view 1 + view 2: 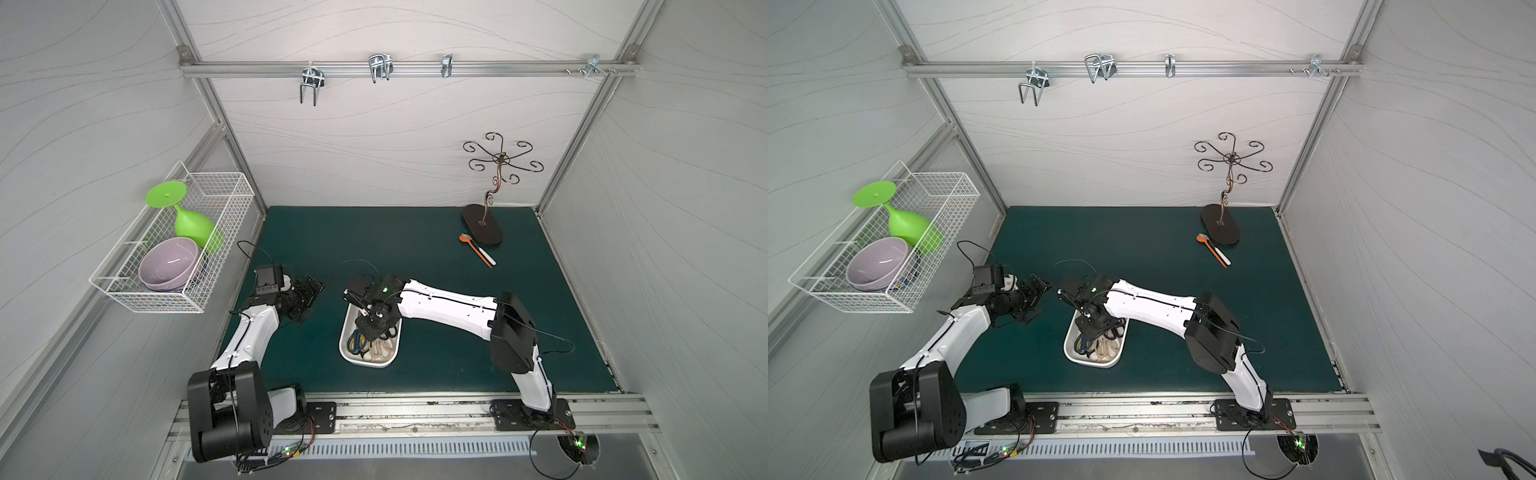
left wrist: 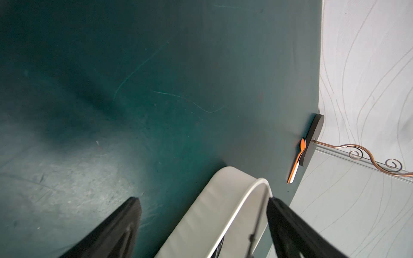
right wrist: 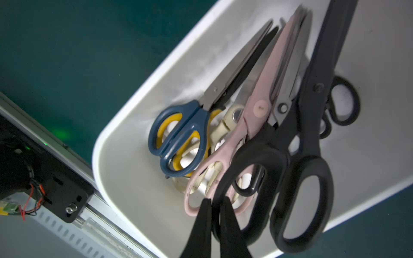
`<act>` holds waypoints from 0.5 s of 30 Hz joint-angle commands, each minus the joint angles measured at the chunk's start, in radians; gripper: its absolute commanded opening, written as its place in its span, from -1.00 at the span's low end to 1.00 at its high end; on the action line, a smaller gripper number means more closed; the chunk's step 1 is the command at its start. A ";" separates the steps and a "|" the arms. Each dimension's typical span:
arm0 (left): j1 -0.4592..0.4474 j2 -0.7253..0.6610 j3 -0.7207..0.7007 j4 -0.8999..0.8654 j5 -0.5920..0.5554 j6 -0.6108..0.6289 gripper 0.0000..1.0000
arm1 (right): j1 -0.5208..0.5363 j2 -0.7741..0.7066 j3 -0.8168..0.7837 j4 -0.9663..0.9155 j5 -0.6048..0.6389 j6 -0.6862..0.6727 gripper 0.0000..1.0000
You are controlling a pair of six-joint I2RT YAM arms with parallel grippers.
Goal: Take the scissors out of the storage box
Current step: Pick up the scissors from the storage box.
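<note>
Scissors [image 1: 380, 349] all look to be inside the storage box [image 3: 125, 174], front-middle of the green mat [image 1: 415, 249]. No pair lies out on the mat in both top views, so I'd call the task barely started. Right gripper [image 3: 216, 200] is down in the box, jaws pinched nearly together on a handle loop of the big black-handled pair [image 3: 308, 134], which seems lifted off the blue pair [image 3: 185, 125], pink pair [image 3: 259, 109] and cream pair [image 3: 230, 118]; first extraction, my guess. Left gripper [image 1: 311, 291] hangs spread wide and empty near the box's far end; the whole pile is left to pull.
</note>
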 commanded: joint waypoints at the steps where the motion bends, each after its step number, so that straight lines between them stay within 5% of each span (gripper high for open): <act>1: 0.004 0.023 0.057 0.025 0.019 0.004 0.85 | -0.014 -0.031 0.038 -0.039 0.046 -0.013 -1.00; 15: -0.053 0.069 0.099 0.103 0.043 -0.048 0.82 | -0.086 -0.083 0.073 -0.070 0.091 -0.055 -1.00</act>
